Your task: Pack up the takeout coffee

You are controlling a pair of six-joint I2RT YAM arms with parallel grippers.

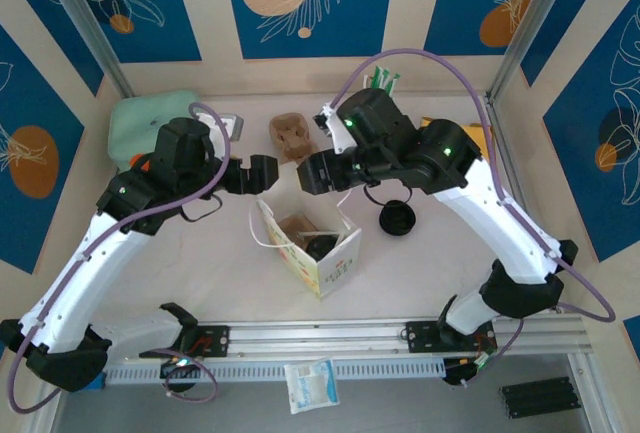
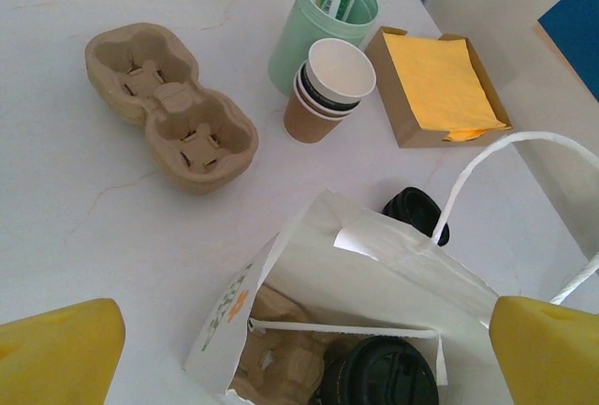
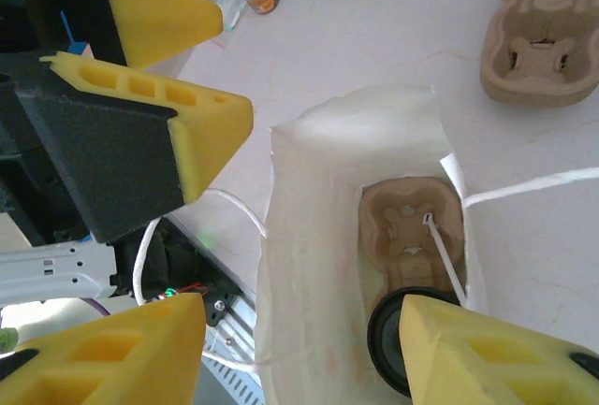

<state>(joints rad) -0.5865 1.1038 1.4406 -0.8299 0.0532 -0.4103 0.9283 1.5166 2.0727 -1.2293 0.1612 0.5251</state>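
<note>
Nearest the arm bases, just below and in front of both grippers, a white paper bag with printed sides [image 2: 374,255] stands open on the white counter [image 2: 75,218]. The takeout coffee [image 2: 379,375] sits at the bottom of the bag, directly under the two grippers. Only its round black plastic lid shows, and the cup wall is hidden. It rests in one end of a brown moulded-pulp carrier [image 3: 412,223] that lies inside the bag.

The left gripper [image 1: 268,175] hangs over the bag mouth with its yellow fingers spread wide and nothing between them. The right gripper [image 1: 312,172] faces it from the other side, also spread and empty. The bag's white paper handles [image 2: 505,157] stand loose beside the right gripper.

A loose round black plastic lid [image 1: 396,219] lies on the counter just beside the bag, on the right gripper's right. Beyond the grippers sits an empty brown moulded-pulp two-cup carrier [image 2: 173,106]. Farther off are a nested stack of lidless paper cups [image 2: 328,87], a pale green cylindrical holder [image 2: 323,31] and a brown cardboard tray of yellow napkins [image 2: 440,82].

The loading step looks finished, since the cup appears seated in the carrier. What likely remains is gathering the handles or backing both grippers away. Either move calls for a straight lift clear of the thin bag walls, so that the bag does not tip.
</note>
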